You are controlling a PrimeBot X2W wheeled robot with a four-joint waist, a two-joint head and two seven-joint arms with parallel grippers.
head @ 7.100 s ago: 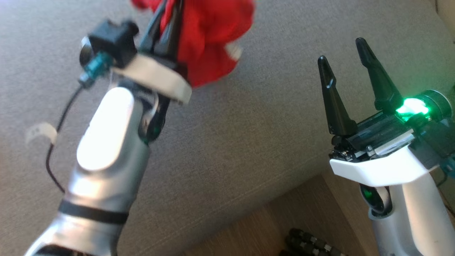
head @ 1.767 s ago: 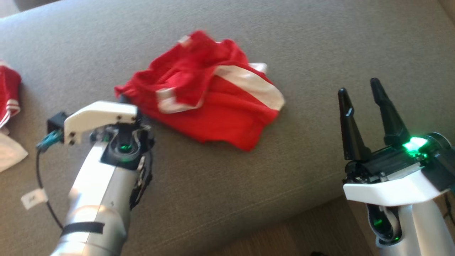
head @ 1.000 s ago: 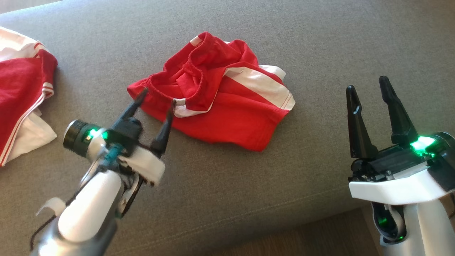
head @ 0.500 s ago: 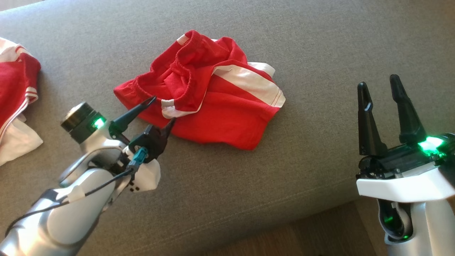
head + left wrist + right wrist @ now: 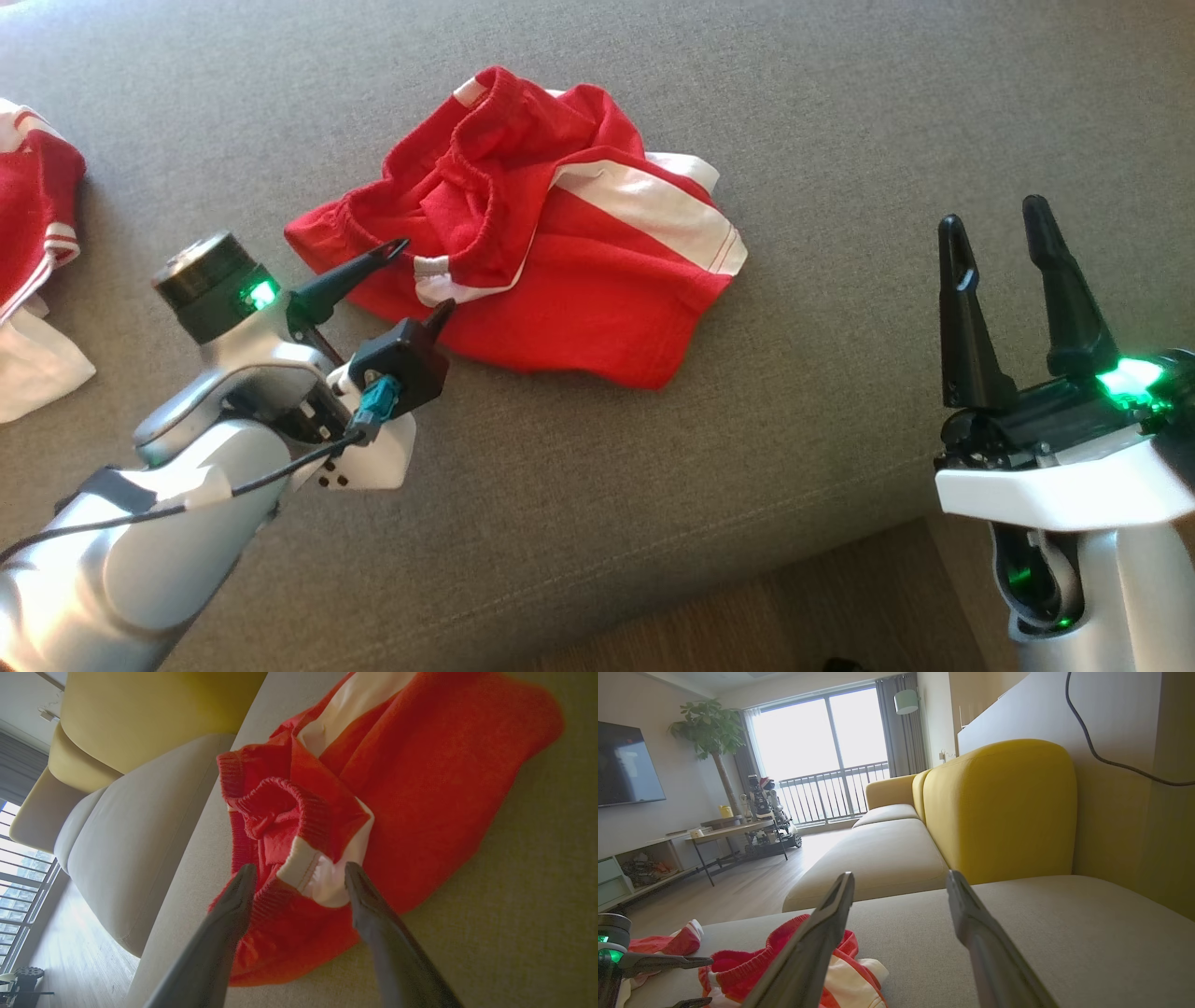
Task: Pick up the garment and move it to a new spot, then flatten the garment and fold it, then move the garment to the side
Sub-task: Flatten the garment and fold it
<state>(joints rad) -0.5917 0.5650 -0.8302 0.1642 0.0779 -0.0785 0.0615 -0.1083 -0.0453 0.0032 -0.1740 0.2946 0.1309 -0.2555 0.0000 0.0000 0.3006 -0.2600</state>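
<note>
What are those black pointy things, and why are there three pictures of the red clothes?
The black pointy things are a robot's fingers. It has two arms, and each ends in a gripper with two long fingers. One picture comes from a camera on the robot's head, looking down. There you see the left gripper reaching to the red shorts, and the right gripper waiting off to the side. The other two pictures come from little cameras on the wrists, looking along the fingers. The left wrist one shows the shorts close up, with the fingers open on either side of a white-edged fold. The shorts lie crumpled on a grey sofa. More red and white clothing lies at the far left. Both grippers are open, so nothing is held.
</note>
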